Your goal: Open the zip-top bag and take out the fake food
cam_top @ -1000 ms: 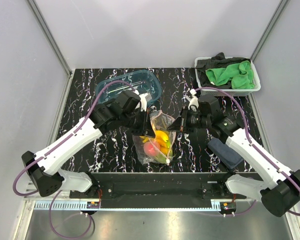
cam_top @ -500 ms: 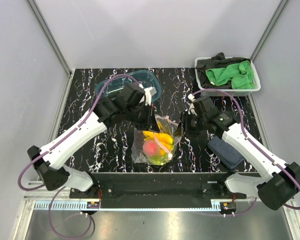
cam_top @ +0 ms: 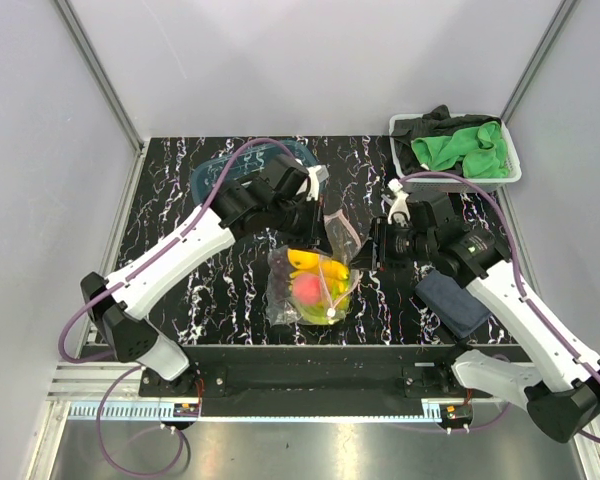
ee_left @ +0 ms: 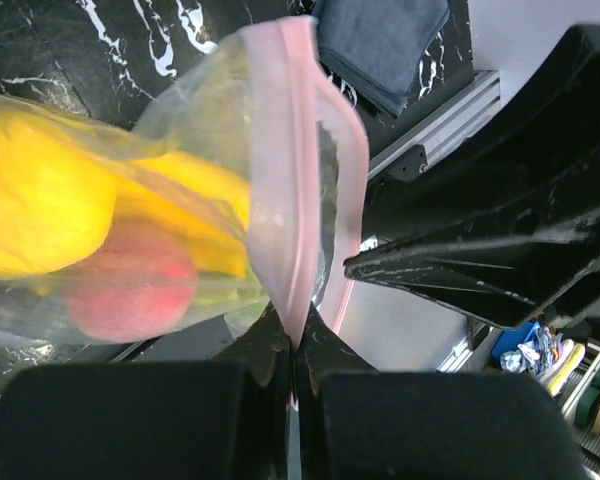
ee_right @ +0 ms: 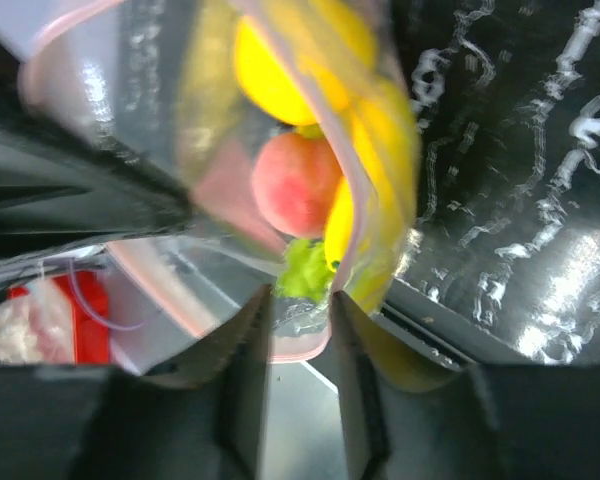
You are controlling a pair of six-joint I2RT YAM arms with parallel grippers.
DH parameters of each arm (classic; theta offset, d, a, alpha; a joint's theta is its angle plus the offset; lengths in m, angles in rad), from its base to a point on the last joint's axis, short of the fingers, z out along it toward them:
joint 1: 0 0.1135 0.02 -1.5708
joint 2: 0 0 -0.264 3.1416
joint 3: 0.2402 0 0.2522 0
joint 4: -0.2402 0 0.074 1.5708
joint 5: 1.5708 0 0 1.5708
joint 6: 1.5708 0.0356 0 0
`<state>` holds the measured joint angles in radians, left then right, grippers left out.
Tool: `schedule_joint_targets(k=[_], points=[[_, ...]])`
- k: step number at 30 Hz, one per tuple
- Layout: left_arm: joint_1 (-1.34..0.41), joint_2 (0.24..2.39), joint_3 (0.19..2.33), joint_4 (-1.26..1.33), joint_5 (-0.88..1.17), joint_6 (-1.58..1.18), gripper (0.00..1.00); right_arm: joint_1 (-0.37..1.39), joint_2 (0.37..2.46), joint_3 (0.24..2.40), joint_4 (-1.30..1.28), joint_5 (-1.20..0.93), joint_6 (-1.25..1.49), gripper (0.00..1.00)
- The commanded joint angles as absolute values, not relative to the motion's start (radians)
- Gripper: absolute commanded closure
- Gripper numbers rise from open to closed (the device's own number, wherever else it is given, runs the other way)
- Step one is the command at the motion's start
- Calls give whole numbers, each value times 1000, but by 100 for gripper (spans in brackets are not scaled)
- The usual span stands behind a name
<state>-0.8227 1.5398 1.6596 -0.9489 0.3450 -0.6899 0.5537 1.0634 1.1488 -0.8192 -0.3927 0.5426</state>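
The zip-top bag (cam_top: 283, 292) hangs between my two grippers above the table's front middle. Inside it are the fake food pieces: a yellow lemon (cam_top: 302, 262), a pink-red peach (cam_top: 306, 291) and yellow banana. My left gripper (cam_top: 329, 228) is shut on the bag's pink zip strip (ee_left: 298, 250), clearly pinched in the left wrist view (ee_left: 295, 345). My right gripper (cam_top: 369, 252) is at the bag's right side. In the right wrist view (ee_right: 300, 325) its jaws stand apart with the bag's pink-edged rim (ee_right: 302, 350) between them, and the peach (ee_right: 295, 185) and a green piece (ee_right: 302, 272) show through the plastic.
A blue-tinted clear tray (cam_top: 212, 172) lies behind the left arm. A white bin (cam_top: 510, 172) with green and black cloths stands at the back right. A folded dark blue cloth (cam_top: 450, 302) lies under the right arm and also shows in the left wrist view (ee_left: 380, 45).
My left gripper has moved right and away from me with the zip strip, lifting the bag's top edge. The bag's body has stayed about where it was. The right gripper has drawn slightly right.
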Motion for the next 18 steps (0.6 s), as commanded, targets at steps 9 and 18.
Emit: schedule_joint_targets(k=[9,18], points=[[-824,1546,1713,-877,419,-706,100,560,1132,1201,-722,-465,560,83],[-824,1548,1724,-877,383,-707,100,558,1095,1325,-965,-276,469,58]])
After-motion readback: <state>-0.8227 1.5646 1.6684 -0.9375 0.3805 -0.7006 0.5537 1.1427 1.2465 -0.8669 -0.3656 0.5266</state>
